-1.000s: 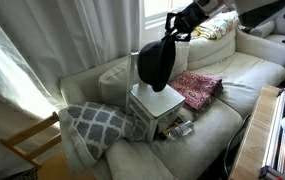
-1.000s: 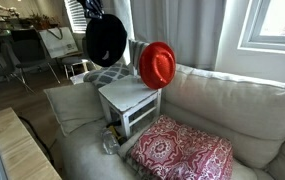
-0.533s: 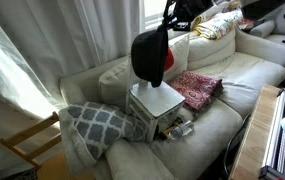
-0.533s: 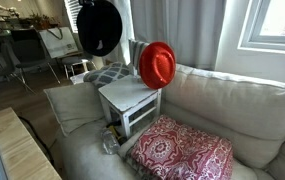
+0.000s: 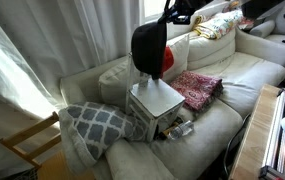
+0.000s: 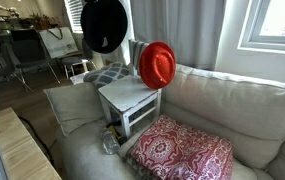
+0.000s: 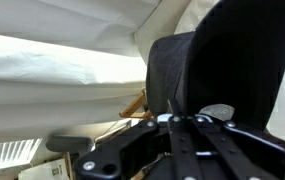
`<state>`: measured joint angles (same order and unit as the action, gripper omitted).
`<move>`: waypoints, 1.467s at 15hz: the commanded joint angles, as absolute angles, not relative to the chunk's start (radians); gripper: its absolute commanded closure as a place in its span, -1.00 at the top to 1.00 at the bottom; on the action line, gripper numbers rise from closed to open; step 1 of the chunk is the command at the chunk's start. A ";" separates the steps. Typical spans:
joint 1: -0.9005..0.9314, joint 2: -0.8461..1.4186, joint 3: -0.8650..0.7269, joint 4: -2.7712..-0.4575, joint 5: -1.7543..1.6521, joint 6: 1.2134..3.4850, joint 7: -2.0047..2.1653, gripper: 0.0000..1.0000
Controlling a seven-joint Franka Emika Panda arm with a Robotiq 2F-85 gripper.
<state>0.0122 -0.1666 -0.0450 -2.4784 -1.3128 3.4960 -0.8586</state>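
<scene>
Pincer [image 5: 174,17] clamped on black hat [image 5: 149,48], above white stool [image 6: 122,97] bearing red hat [image 6: 157,65].

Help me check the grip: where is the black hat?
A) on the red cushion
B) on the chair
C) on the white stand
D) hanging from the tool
D: the black hat hangs from the shut tool, in the air clear of the white stand.
</scene>
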 commanded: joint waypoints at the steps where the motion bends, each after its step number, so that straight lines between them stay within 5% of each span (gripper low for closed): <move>1: -0.044 -0.147 -0.037 -2.528 -1.207 3.626 -1.123 -0.98; 9: -0.029 0.058 -0.031 -2.710 -1.004 3.793 -1.567 -0.98; 22: 0.152 0.487 0.026 -2.656 -0.311 4.247 -2.083 -0.98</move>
<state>0.1110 0.3785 0.0190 -2.7028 -0.4212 4.1103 -2.0239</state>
